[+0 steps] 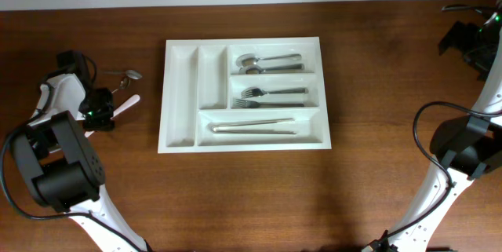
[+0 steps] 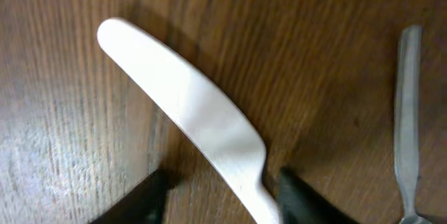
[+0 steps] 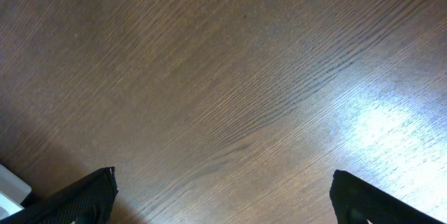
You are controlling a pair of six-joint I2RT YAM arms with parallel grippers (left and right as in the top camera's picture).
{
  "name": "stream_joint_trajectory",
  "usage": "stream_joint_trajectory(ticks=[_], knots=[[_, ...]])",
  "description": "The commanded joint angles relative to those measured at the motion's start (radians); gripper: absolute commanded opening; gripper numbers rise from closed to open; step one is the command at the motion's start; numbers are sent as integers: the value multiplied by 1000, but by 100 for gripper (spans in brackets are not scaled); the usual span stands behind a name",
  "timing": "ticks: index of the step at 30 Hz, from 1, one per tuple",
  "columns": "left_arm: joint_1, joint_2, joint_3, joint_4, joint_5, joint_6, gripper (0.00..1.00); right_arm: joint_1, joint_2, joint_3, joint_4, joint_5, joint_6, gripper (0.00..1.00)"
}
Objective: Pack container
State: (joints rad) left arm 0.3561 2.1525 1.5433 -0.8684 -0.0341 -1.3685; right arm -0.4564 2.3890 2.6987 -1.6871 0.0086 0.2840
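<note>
The white container (image 1: 179,95) lies in the middle of the table. Its wide compartments hold spoons (image 1: 267,62), forks (image 1: 271,96) and pale knives (image 1: 251,126); the two long narrow ones are bare. A white plastic knife (image 1: 125,105) lies on the wood left of it. My left gripper (image 1: 102,115) is down over its middle. In the left wrist view the knife (image 2: 195,112) runs between the jaws of that gripper (image 2: 222,196), the right finger (image 2: 297,192) against it and the left finger (image 2: 147,192) a gap away. My right gripper (image 3: 223,196) stands wide open over bare wood.
A metal spoon (image 1: 129,74) lies just behind the white knife; its handle (image 2: 407,112) shows at the right of the left wrist view. The right arm (image 1: 471,40) is at the far right back corner. A white edge (image 3: 10,185) shows at the lower left of the right wrist view.
</note>
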Motion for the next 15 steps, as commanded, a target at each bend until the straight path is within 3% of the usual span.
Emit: stream_joint_trajectory(ticks=[1, 15], knots=[[6, 58, -23, 16, 12, -7, 42, 5, -28, 15, 0, -1, -3, 99], [6, 58, -23, -23, 11, -6, 3, 5, -28, 15, 0, -1, -3, 99]])
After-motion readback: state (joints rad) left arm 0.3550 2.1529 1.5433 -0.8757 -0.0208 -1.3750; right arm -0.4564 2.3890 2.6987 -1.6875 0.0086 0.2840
